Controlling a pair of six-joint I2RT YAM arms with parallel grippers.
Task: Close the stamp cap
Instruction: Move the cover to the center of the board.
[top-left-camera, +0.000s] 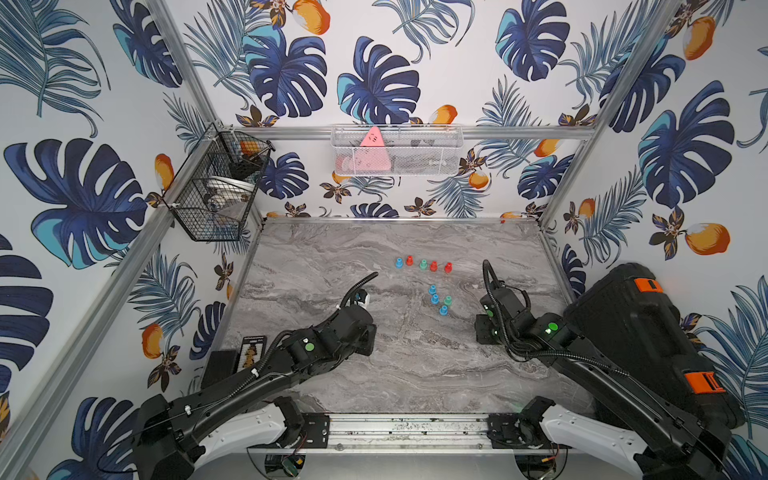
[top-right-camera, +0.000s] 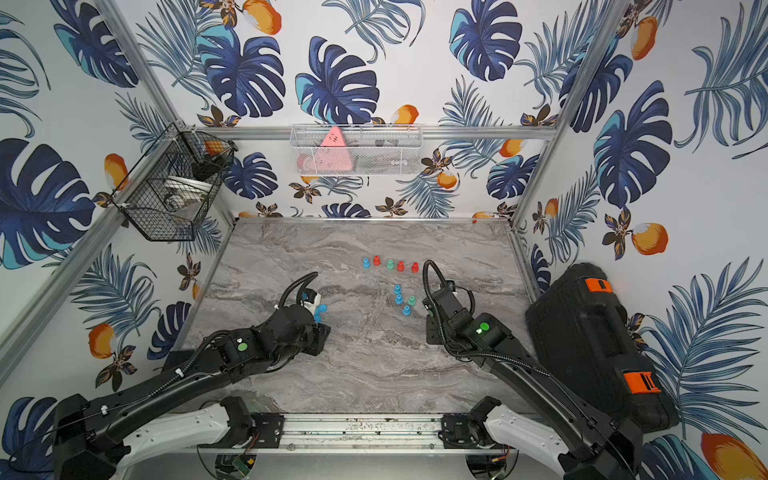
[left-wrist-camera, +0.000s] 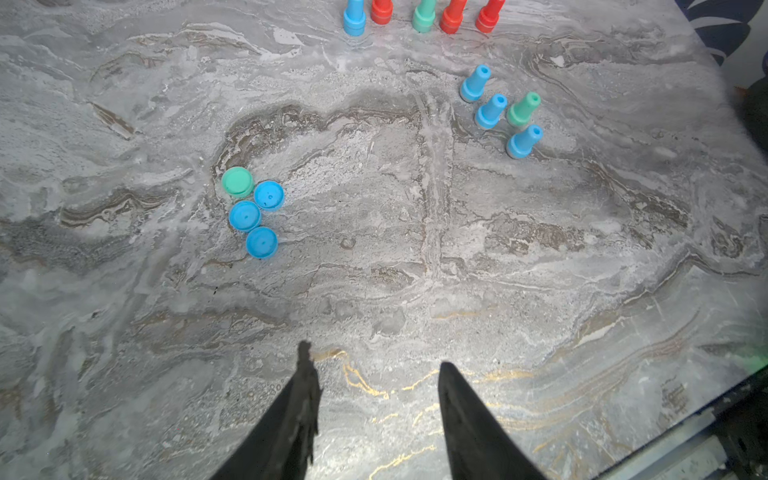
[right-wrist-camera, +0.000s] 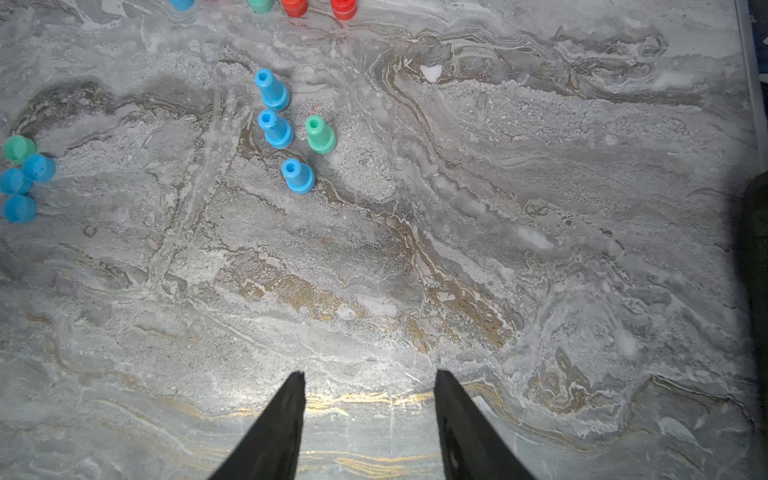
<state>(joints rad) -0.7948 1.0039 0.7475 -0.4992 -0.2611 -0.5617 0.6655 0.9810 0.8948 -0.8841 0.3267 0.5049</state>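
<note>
- Top views both show the marble table (top-left-camera: 415, 374). Read it as a clock face with 12 at the far wall. The black case (top-left-camera: 623, 332) crowds the 3 o'clock edge, so a wide swing of the right arm could clip it.
- The left gripper (left-wrist-camera: 374, 357) hangs over bare marble near 8 o'clock, claw parted and empty. The right gripper (right-wrist-camera: 370, 374) sits near 4 o'clock, also parted with nothing between the fingers.
- A row of five stamps (top-left-camera: 423, 264) stands around 12 to 1 o'clock. They look capped already, though they are too small to be sure.
- The four uncapped stamps (left-wrist-camera: 490, 111) stand upright and close together near 2 o'clock. Three are blue and one is the green stamp (left-wrist-camera: 523, 110). They look tall for their feet, so a finger reaching for one may topple its neighbour. A cap pressed on off-axis could tip the stamp itself.
- The caps (left-wrist-camera: 244, 215) lie at 9 o'clock from those stamps, just beside the left wrist. One green cap (left-wrist-camera: 237, 181) and three blue ones touch in a clump. Because they are low and bunched, a pinch may drag two at once or skid one away. Putting a blue cap on the green stamp would mismatch. I cannot tell which face is up, and a wrong-way cap would not seat.
</note>
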